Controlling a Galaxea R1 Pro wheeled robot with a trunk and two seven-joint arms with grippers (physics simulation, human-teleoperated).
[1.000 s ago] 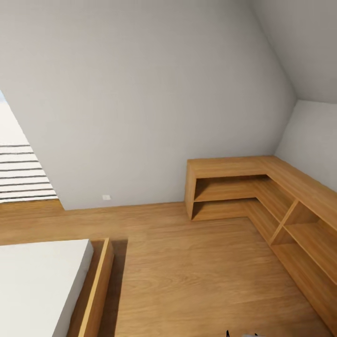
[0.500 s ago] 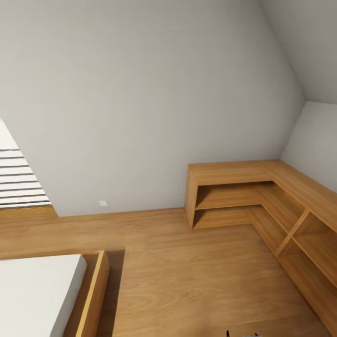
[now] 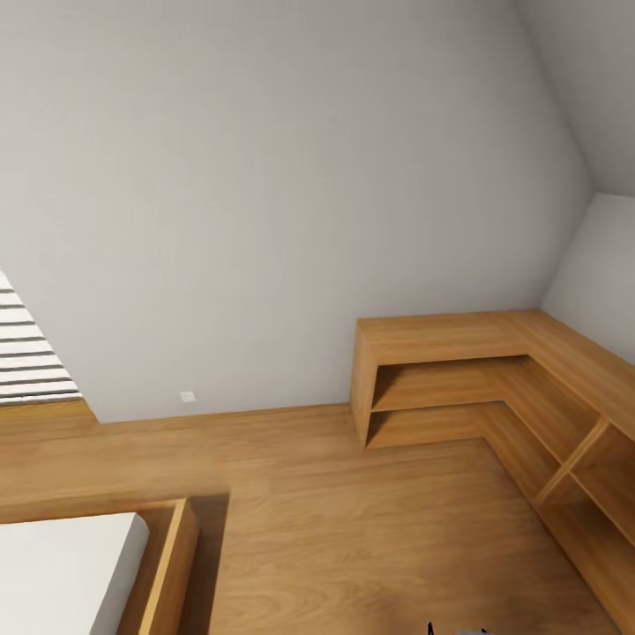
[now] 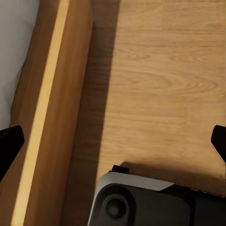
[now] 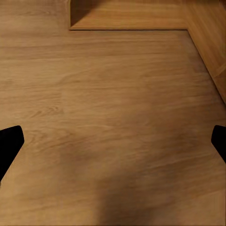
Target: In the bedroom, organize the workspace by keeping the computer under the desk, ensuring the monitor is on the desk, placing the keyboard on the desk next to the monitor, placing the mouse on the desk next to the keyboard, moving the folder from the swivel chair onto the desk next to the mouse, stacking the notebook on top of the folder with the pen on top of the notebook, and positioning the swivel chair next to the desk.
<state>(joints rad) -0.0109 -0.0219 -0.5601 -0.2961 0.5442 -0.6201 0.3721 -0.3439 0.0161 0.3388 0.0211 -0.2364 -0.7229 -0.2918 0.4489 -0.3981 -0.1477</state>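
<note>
**A:** What's changed just now?

**B:** The view has moved forward. A second ago the bed [image 3: 70, 573] took up far more of the lower corner and the striped blind [image 3: 26, 353] by the wall stood larger; both have slid toward the edge, and the low L-shaped wooden shelf [image 3: 459, 370] sits lower in the head view. That's the camera moving, not the furniture.

**A:** So where does that leave the tidying?

**B:** It's travelling, I'd say, searching. We're in the bedroom, with the sloped ceiling [image 3: 582, 79] and the wood floor [image 3: 353, 529], but desk, monitor, keyboard, chair and folder are somewhere outside what it's facing. Nothing looks started from here.

**A:** And the claws?

**B:** The left gripper [image 4: 113, 141] is spread wide, its two dark fingertips [image 4: 9, 143] far apart with bare floor between them. The bed frame [image 4: 52, 113] runs just beside one finger, and part of the robot's base [image 4: 141, 202] sits close beneath. The right gripper [image 5: 113, 141] is spread the same way, holding nothing, floor between the tips and the shelf's foot [image 5: 132, 19] well ahead of it.

**A:** Next?

**B:** Probably keep driving forward until the black desk comes into view.
</note>
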